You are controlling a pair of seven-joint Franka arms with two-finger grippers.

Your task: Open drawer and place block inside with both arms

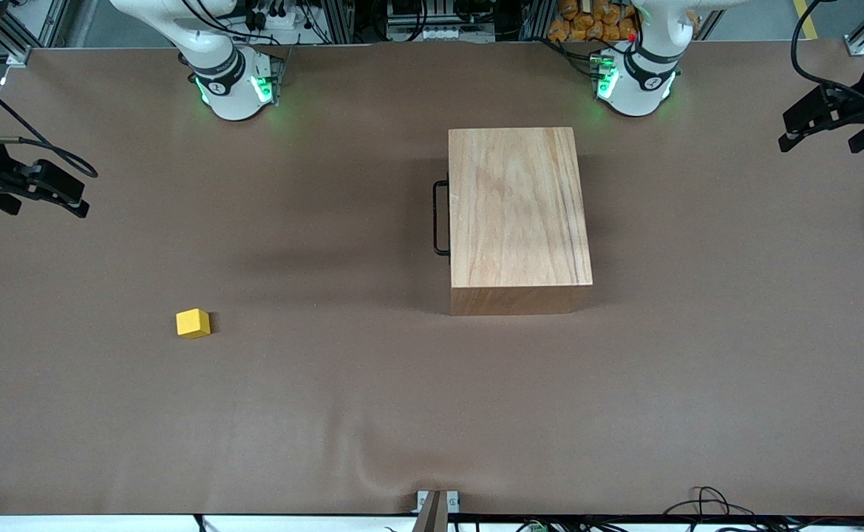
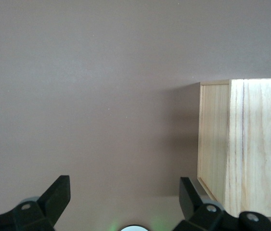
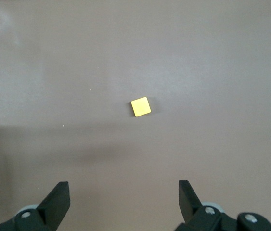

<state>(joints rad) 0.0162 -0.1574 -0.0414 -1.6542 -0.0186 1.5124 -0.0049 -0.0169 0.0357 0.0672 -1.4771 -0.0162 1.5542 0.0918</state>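
On the brown table (image 1: pixel 328 414), your yellow block (image 1: pixel 193 323) sits toward the right arm's end, nearer the front camera than the wooden box (image 1: pixel 516 214) whose drawer handle (image 1: pixel 440 218) shows it shut, while the left gripper (image 1: pixel 823 122) and right gripper (image 1: pixel 40 193) hang spread wide above the table's ends, seemingly staged for the pull and the pick.

Both arm bases are white and rounded, each ringed by a black band with a small round marking and lit by green lamps low on the shell. Black cables run down to the right arm's base (image 1: pixel 228 81), in the upper left of the frame, and the left arm's base (image 1: pixel 635 77), in the upper right. The right gripper (image 1: pixel 40 193) and left gripper (image 1: pixel 831 122) are matt black and angular, with black cable looped to each. Wrist views show black wedge-shaped jaws, spread wide, with small round grey screws near their roots.
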